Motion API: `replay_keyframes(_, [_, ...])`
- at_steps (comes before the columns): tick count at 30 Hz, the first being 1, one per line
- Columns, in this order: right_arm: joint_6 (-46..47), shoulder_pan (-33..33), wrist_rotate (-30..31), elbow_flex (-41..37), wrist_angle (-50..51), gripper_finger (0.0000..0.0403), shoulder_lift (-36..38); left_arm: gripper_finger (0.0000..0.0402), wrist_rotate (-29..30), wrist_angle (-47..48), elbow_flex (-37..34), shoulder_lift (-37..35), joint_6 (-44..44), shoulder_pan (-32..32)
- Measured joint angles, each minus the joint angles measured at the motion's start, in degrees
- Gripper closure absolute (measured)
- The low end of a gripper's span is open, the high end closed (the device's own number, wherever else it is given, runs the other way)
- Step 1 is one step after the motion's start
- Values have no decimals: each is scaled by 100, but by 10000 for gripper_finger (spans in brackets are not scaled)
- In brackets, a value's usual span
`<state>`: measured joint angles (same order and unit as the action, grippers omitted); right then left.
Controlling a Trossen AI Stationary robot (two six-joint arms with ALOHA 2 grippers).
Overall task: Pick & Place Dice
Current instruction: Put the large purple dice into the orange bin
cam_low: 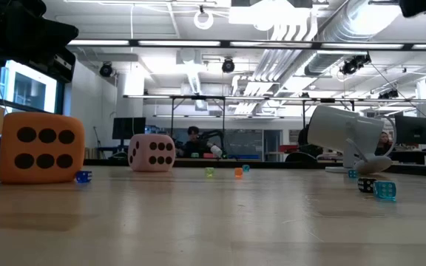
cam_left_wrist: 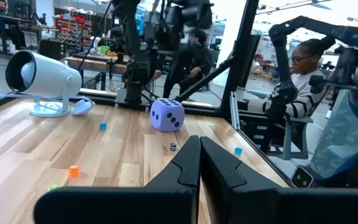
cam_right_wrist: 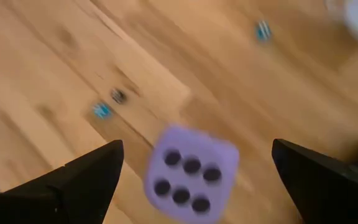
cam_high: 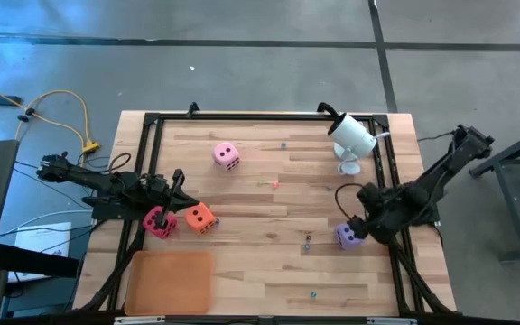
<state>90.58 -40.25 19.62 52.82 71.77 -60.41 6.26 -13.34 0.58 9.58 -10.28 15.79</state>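
Four soft cube dice lie on the wooden table, none on the flat orange tray (cam_high: pixel 170 280) at its front-left corner. Right gripper (cam_right_wrist: pixel 194 177), jaws wide, is well above the purple die (cam_right_wrist: pixel 190 174) near the right edge; left gripper (cam_high: pixel 164 209), closed and empty, hovers by the magenta die (cam_high: pixel 160 222) and orange die (cam_high: pixel 199 218). The light pink die (cam_high: pixel 226 155) lies toward the back edge.

Robotics lab, open-plan industrial hall.
Exposed ceiling ducts (cam_low: pixel 331 29) and strip lights; concrete floor (cam_high: pixel 242 63) round a framed wooden worktop (cam_high: pixel 269 262); equipment benches behind; a seated person (cam_left_wrist: pixel 297 93) watching nearby.
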Motion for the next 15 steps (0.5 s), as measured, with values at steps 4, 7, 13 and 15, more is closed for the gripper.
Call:
replay_keyframes(4, [356,0,-340,0,205,3,-464,401,-2,-2,0,-1,0,-1])
replay_keyframes(7, [429,0,-321,0,222,3,-667,401,-2,-2,0,-2,0,0])
replay_keyframes(13, [429,-61,-382,-2,-40,3,-903,401,-2,0,0,-2,0,-1])
replay_keyframes(15, [429,-94,-409,-2,-168,3,-942,401,-1,-2,0,0,0,-1])
